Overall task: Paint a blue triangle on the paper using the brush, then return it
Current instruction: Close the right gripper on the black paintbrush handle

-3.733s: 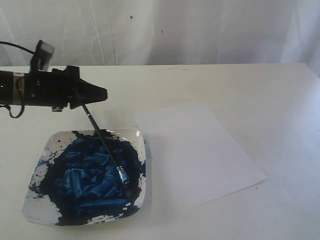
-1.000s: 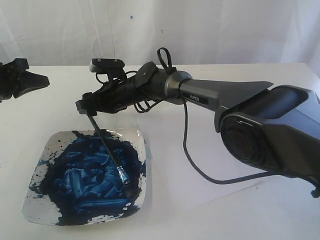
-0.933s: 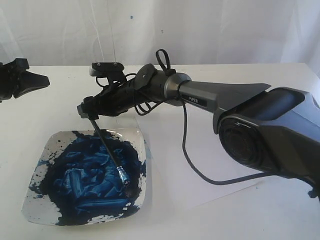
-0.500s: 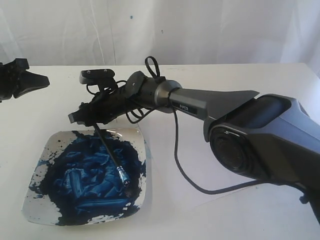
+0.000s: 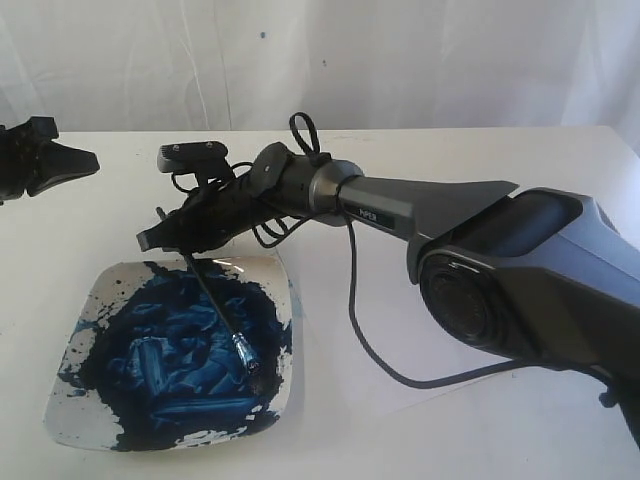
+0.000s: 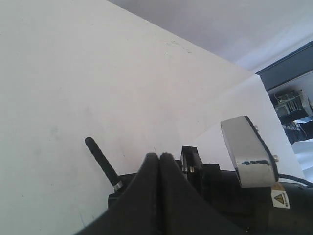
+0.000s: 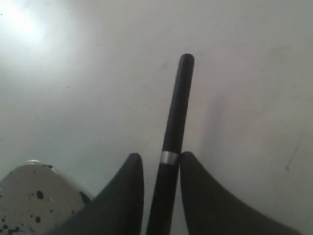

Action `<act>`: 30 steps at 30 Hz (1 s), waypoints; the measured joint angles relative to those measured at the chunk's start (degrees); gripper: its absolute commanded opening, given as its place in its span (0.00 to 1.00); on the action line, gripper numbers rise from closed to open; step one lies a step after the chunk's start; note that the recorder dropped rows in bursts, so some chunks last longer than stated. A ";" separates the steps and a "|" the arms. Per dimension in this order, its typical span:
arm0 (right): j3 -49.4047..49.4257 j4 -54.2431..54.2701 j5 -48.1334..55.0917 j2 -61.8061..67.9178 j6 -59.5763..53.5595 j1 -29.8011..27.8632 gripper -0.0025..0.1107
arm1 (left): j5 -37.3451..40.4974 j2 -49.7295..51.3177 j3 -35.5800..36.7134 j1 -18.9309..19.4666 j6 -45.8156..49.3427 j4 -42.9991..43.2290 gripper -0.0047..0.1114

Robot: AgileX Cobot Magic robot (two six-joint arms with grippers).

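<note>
Brush slanted across the paint-smeared plate: bristle tip sunk in thick blue near the plate corner closest to the paper, black handle rising back toward the plate's far edge. Plate toward the desk's near-left corner in the exterior view.

Upper end of the handle threaded between the fingers of the right gripper, a short stub poking out beyond. In the right wrist view, one finger against the handle and a thin sliver of light beside the other, so no telling whether truly clamped or merely straddling.

Paper just beside the plate, toward the middle of the desk's near edge, partly covered by the right arm and its looping cable. No blue triangle on the parts showing.

Left gripper well apart at the desk's left edge, fingers pressed together on nothing.

Judged as the pick-up step, painting not yet begun.

Possible trouble from here:
- Lifting on a half-made grip: handle pivoting or sliding out, tip flopping back into the paint or onto bare desk.
- Heavy load on the bristles: drips between plate and sheet during the carry, then a fat blob instead of a line at first touch.
- Loose, unweighted sheet: dragged or wrinkled under a sticky stroke, or shoved by cable or forearm sweeping over it.
- Hold so far up a long handle: wandering tip, uneven strokes.
- Low wrist over the plate: fingers dipped in paint, or the plate nudged.
</note>
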 measured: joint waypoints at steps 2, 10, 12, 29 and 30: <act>0.00 0.00 0.00 0.00 0.00 0.00 0.17 | 0.00 0.00 0.00 0.00 0.00 0.00 0.04; 0.00 0.21 -0.83 0.00 0.19 0.00 0.07 | 0.00 0.00 0.00 0.00 0.00 0.00 0.04; 0.00 0.51 -1.15 0.00 0.19 0.00 0.06 | 0.00 0.00 0.00 0.00 0.00 0.00 0.04; -2.55 8.22 -3.41 0.00 0.19 0.00 0.05 | -3.25 0.00 0.00 0.00 0.00 -1.16 0.04; -2.55 8.48 -3.41 0.00 0.19 0.00 0.05 | -3.61 0.00 0.00 0.00 0.00 -1.40 0.04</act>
